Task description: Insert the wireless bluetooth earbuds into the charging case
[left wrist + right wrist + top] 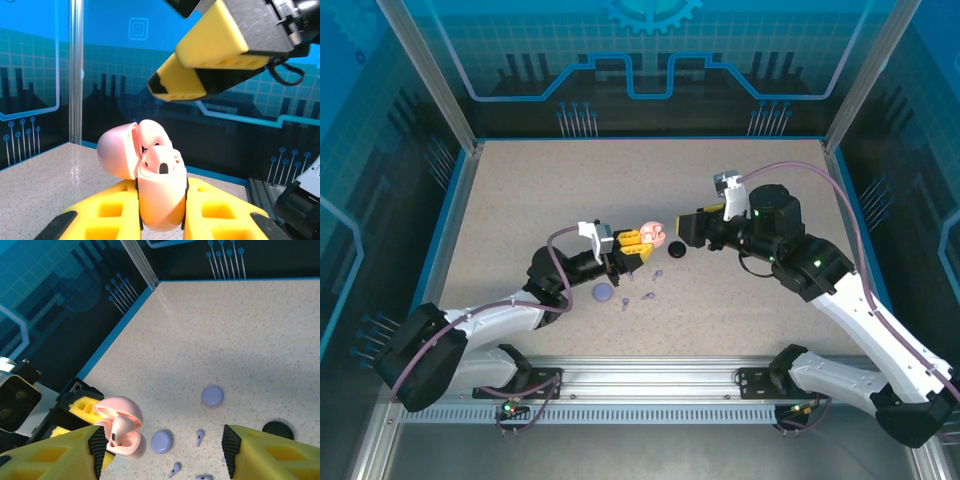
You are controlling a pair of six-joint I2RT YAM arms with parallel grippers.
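With my left pincer [636,246] I am clamping the pink case [160,195] tight across its smooth, rounded body. It is standing upright, with its hinged lid [117,152] hanging open to the left. A pale pink earbud [159,162] is sitting in the mouth, glossy and egg-like; I cannot tell whether it is pressed fully home. My right pincer [682,231] is hovering just right of and above the case, jaws standing well apart and carrying nothing, its yellow fingers [50,455] pointing at the opening. On the speckled counter [240,330] lavender earbuds [199,436] are lying flat, stems along the surface, beside two lavender disc-shaped cases [212,396] and a black case [278,430]. I am judging the empty right pincer the one to go to the pink case, reaching across.
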